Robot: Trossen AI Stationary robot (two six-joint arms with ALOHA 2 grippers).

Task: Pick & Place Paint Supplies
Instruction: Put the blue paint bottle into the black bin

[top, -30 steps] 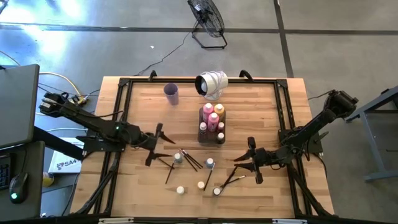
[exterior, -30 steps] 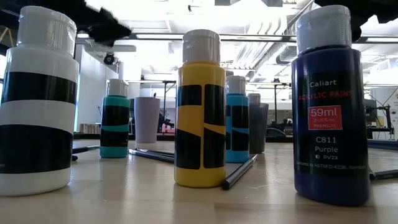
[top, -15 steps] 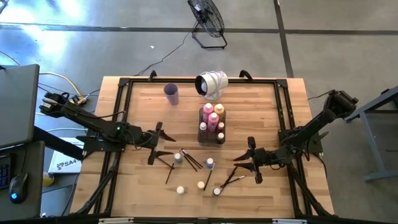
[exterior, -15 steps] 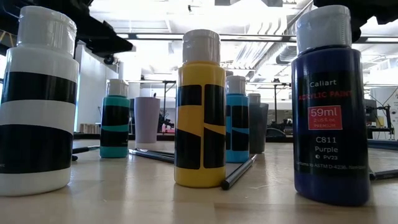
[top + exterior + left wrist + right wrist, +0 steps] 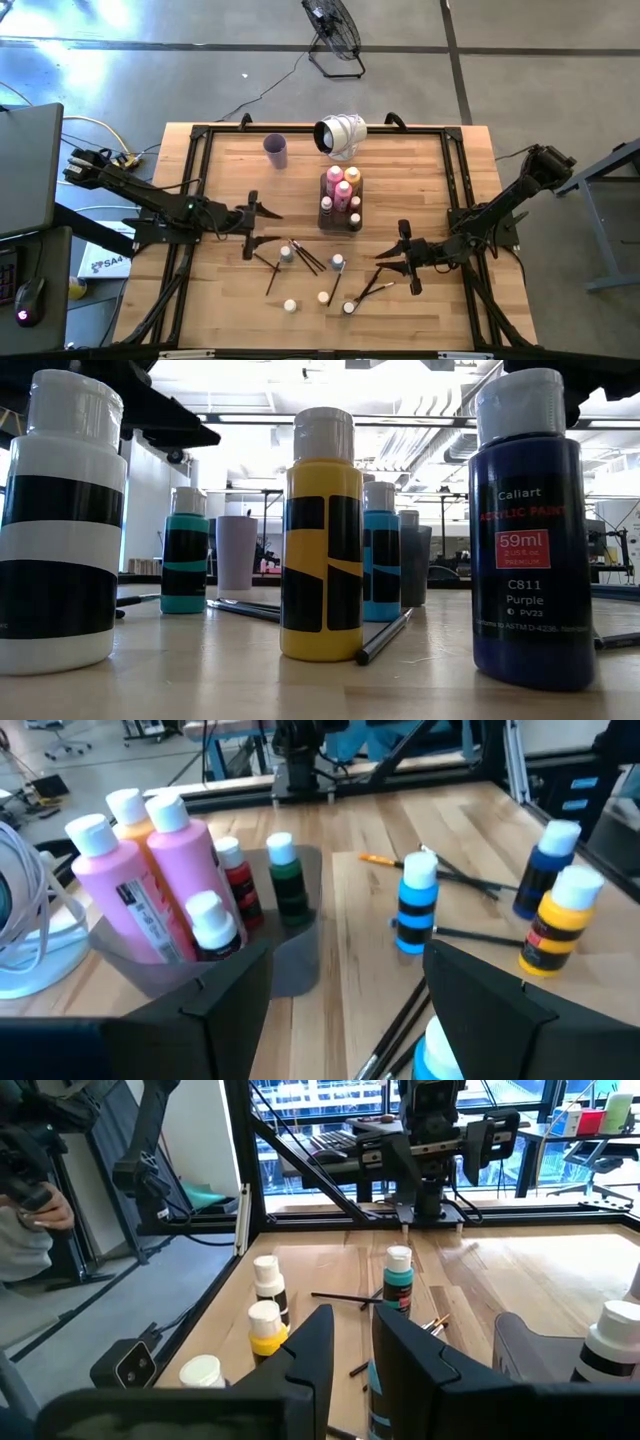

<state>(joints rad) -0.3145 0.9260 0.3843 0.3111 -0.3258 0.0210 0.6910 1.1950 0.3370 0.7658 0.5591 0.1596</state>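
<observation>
Fingers of the left gripper (image 5: pixel 262 229) are spread wide and hold nothing; from above it hovers at about nine o'clock from the tabletop's centre, just beside the scattered supplies. Fingers of the right gripper (image 5: pixel 407 258) stand only a narrow gap apart, at about four o'clock. I cannot tell whether they pinch anything.

On the wooden tabletop (image 5: pixel 420 170), a clear grey tray (image 5: pixel 341 202) sits near the centre. It holds two tall pink bottles (image 5: pixel 128 890), an orange one behind them (image 5: pixel 128 805), and small white-capped bottles, among them a red one (image 5: pixel 235 880) and a green one (image 5: pixel 287 875).

Toward six o'clock from the tray, loose bottles stand upright among thin dark paintbrushes (image 5: pixel 308 258) lying flat. Seen at table height, these are a white bottle with black bands (image 5: pixel 62 525), a yellow bottle (image 5: pixel 321 540), a purple bottle (image 5: pixel 527 535), a teal one (image 5: pixel 186 560) and a blue one (image 5: pixel 380 555) farther back. One dark brush (image 5: pixel 385 637) lies beside the yellow bottle.

A lilac cup (image 5: pixel 276 150) stands at eleven o'clock, and a white fan-like object (image 5: pixel 341 134) at twelve.
</observation>
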